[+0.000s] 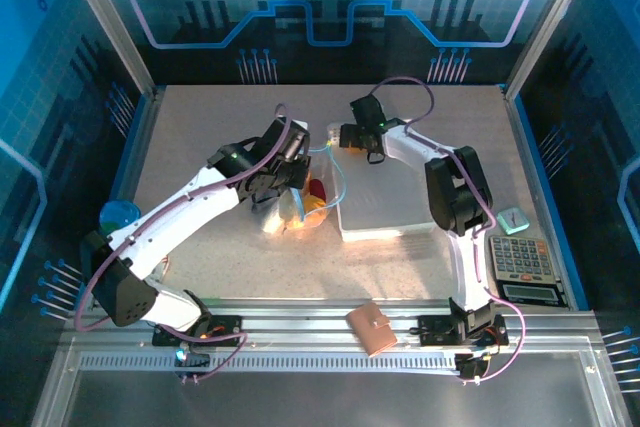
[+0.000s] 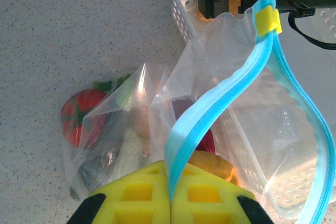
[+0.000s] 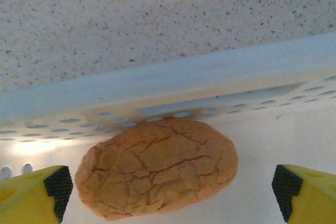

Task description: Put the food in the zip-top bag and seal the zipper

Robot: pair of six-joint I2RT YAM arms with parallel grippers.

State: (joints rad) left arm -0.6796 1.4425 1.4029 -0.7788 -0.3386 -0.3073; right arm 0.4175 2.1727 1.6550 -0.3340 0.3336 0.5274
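Scene: two white robot arms are bent toward the middle of a speckled grey table [image 1: 200,147].
Left gripper [image 2: 170,203]: clenched on the thin light-blue zipper strip [image 2: 210,114], which is pinched between the yellow pads. By this hold, it is judged, the mouth is held up and open for loading.
Clear zip-top bag [image 2: 252,129]: draped partly over the white perforated plastic basket [image 2: 181,3], with its filled end on the table. A yellow slider [image 2: 268,20] is seen at the strip's far end.
Right gripper [image 3: 170,192]: released, jaws spread wide to either side of a tan, cracked, bread-like toy piece [image 3: 157,169] lying by the basket's wall. No contact is seen; a pick-up is judged to be the step in hand.
Food in the bag: a red toy tomato [image 2: 79,114] is made out behind the plastic, with white, dark purple and orange pieces beside it. Their number cannot be told through the creases.
Count: two arms, two grippers, one bag, one basket, one slider, one tan piece seen in the basket.
Aside: one brown wallet [image 1: 372,328] and one grey calculator [image 1: 525,257] lie apart from the work.
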